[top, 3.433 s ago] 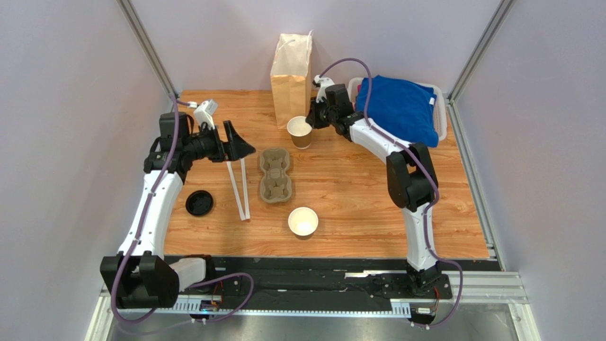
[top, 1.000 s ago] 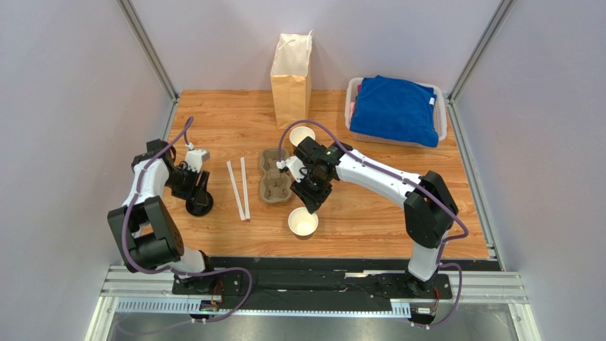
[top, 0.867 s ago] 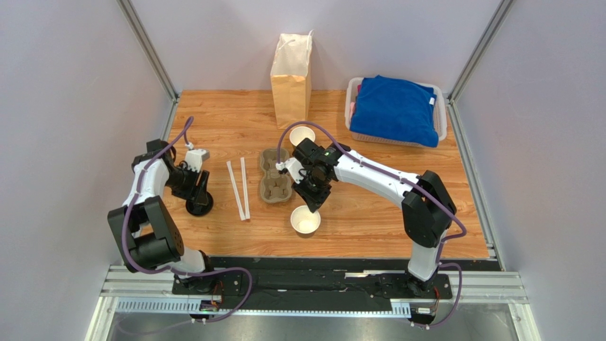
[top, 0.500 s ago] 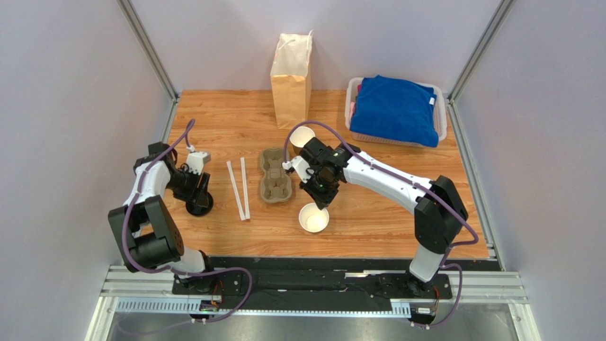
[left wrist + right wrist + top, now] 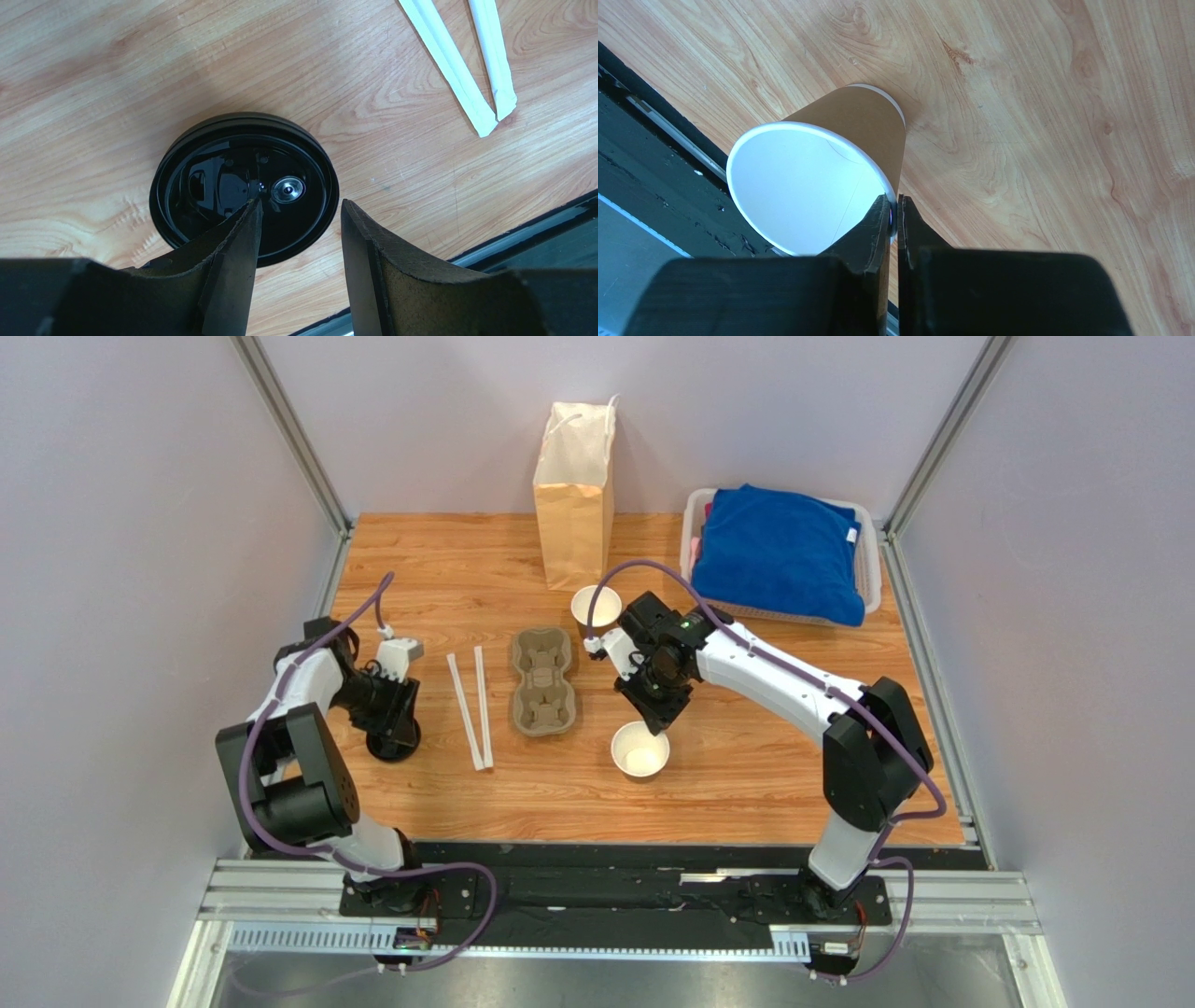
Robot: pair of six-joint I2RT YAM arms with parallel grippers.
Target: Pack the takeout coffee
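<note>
No lidded cup is in view. A brown lidless cup (image 5: 640, 751) with a white inside sits near the front, right of the cup carrier (image 5: 543, 681). My right gripper (image 5: 659, 711) is shut on its rim; in the right wrist view the gripper (image 5: 894, 210) pinches the wall of the tilted cup (image 5: 808, 175). A separate black lid (image 5: 392, 745) lies at the left. My left gripper (image 5: 302, 206) is open just above the lid (image 5: 210, 161), one finger over it and one past its edge. A second lidless cup (image 5: 595, 605) stands further back.
Two white wrapped straws (image 5: 470, 707) lie between the lid and the carrier. A brown paper bag (image 5: 574, 476) stands at the back. A white basket (image 5: 692, 518) holding a blue cloth (image 5: 779, 546) is at the back right. The table's front edge lies a short way in front of the held cup.
My right gripper came down from the back cup, closed on the near cup's rim and moved it to the right. My left gripper came down over the black lid and stays there.
</note>
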